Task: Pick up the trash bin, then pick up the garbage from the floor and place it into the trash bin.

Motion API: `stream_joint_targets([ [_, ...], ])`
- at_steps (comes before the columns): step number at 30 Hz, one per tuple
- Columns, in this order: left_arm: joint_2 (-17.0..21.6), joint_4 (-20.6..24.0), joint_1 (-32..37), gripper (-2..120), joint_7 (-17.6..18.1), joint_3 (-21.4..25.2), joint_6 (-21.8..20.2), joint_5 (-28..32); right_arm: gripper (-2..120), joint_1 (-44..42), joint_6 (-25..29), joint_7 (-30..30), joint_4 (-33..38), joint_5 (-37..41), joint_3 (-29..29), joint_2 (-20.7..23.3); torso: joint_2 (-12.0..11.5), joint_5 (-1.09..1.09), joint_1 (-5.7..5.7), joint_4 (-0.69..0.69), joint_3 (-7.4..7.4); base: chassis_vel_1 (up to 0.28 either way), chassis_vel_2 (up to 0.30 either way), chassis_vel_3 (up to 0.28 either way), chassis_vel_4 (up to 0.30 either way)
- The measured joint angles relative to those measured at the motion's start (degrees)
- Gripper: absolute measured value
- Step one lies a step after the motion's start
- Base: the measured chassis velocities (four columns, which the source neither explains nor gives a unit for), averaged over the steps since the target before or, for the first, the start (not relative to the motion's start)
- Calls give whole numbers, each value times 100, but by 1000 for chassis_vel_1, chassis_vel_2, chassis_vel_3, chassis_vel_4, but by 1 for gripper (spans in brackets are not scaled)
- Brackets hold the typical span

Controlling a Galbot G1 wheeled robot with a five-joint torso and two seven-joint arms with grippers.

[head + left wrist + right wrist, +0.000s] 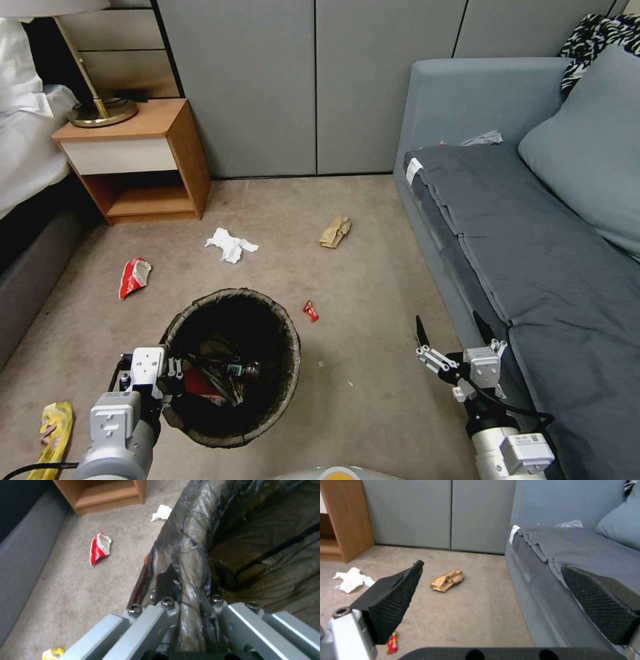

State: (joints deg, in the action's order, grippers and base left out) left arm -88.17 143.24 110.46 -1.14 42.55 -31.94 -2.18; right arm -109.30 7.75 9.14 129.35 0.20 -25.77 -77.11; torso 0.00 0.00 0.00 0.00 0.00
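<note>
The left gripper is clamped on the left rim of the bin, held over the carpet, while the right gripper hangs wide open and empty beside the sofa; the slick liner could slip, likely tipping the bin.
</note>
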Motion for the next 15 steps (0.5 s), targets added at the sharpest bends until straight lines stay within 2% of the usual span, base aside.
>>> stream_joint_targets([
  [15, 29, 0, -15, 0, 3, 29, 0, 5, 100, 58, 37, 9, -97, -54, 120, -37, 0, 0, 0, 0, 0, -106, 115, 114, -108],
])
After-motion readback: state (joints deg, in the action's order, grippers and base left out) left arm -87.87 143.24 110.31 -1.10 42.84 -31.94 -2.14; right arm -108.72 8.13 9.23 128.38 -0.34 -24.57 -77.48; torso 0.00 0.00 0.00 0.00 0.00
